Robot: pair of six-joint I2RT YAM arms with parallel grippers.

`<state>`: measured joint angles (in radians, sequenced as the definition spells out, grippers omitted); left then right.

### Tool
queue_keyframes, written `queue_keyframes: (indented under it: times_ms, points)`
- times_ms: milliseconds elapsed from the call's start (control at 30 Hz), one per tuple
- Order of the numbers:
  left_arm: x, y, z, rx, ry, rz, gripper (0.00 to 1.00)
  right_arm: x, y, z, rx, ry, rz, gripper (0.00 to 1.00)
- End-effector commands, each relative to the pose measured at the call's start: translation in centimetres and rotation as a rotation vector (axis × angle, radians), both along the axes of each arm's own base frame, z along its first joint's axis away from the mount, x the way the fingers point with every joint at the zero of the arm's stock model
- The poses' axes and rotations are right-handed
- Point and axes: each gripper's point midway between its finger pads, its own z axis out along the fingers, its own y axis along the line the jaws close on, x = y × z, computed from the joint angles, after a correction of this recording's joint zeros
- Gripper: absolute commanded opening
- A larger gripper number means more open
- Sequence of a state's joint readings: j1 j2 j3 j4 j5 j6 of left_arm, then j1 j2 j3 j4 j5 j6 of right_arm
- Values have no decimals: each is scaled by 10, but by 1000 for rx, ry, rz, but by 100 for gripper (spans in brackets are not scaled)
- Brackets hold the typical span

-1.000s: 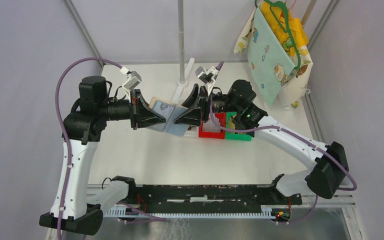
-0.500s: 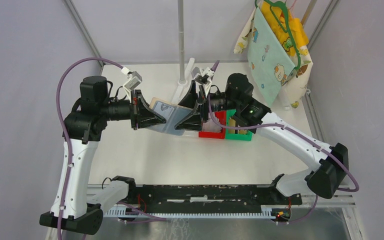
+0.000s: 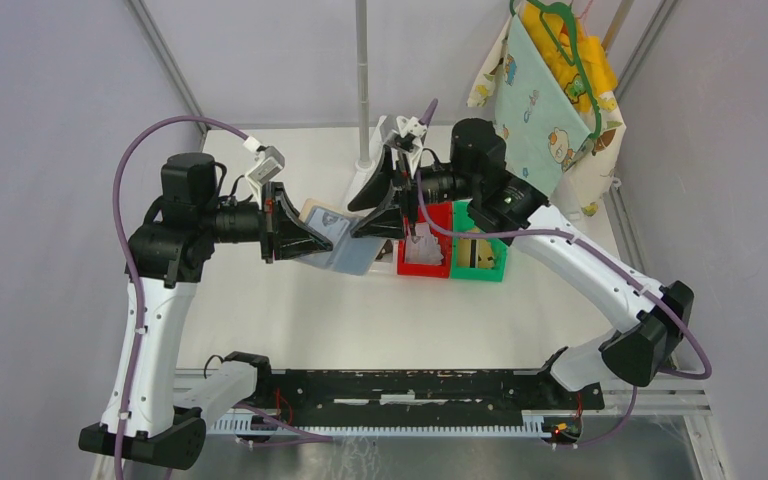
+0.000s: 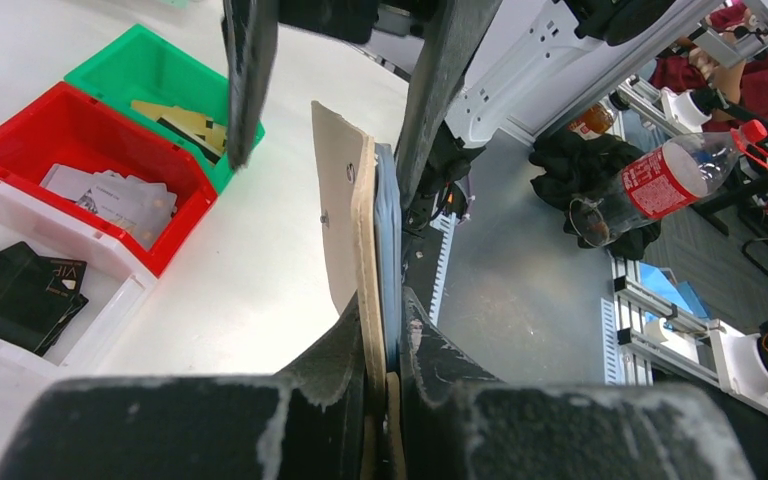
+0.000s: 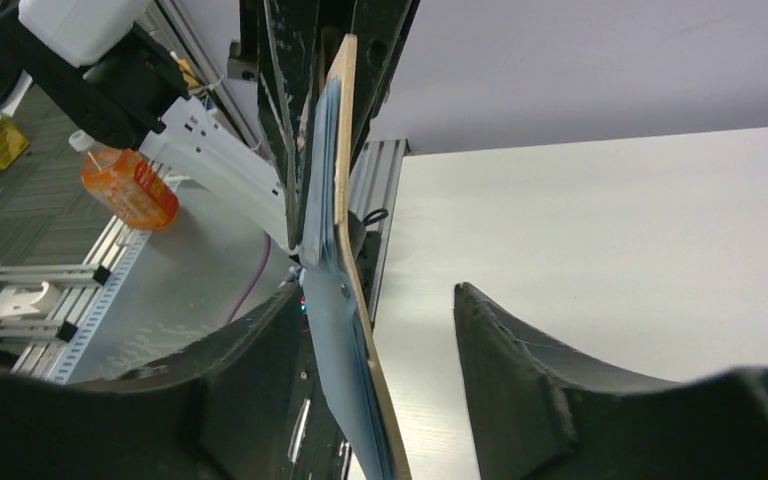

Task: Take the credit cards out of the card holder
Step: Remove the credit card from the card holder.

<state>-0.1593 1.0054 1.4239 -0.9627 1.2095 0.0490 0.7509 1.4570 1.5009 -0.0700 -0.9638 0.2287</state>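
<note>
Holder (image 4: 338,200) pinched edge-on between the closed jaws of left gripper (image 4: 384,330); its free end stands between the parted jaws of right gripper (image 5: 378,300), nearer one finger.

Top external: high overhead, facing down on the whole table (image 3: 360,310).
Left wrist: close, sighting along the card holder (image 4: 345,200) edge-on.
Right wrist: close, sighting from its opposite end.
Shared: card holder.
</note>
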Motion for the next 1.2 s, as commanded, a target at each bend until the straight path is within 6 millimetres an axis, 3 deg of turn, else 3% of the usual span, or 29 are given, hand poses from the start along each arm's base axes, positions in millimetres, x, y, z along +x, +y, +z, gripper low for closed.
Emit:
queue_keyframes:
  times_ms: [0,133,233,367,433,533,800,1167]
  points:
    - [-3,0,11,-5,-96,-27,2,-20,3,1,31,6,88,56]
    - [2,1,11,9,-112,-10,2,-29,7,-6,47,38,102,44]
    - [6,1,10,16,-106,-1,3,-24,14,-6,53,87,81,27]
    - [9,2,12,25,-116,21,26,-11,20,-7,75,162,4,0]
    - [7,2,14,21,-125,19,36,-8,17,-8,98,193,-16,0]
    - [3,2,16,17,-142,9,40,-2,12,-9,114,225,-45,0]
    - [0,4,7,43,-147,-9,39,4,7,-7,81,250,-79,0]
    - [-13,1,14,-1,-118,-61,37,9,8,-14,29,256,-99,0]
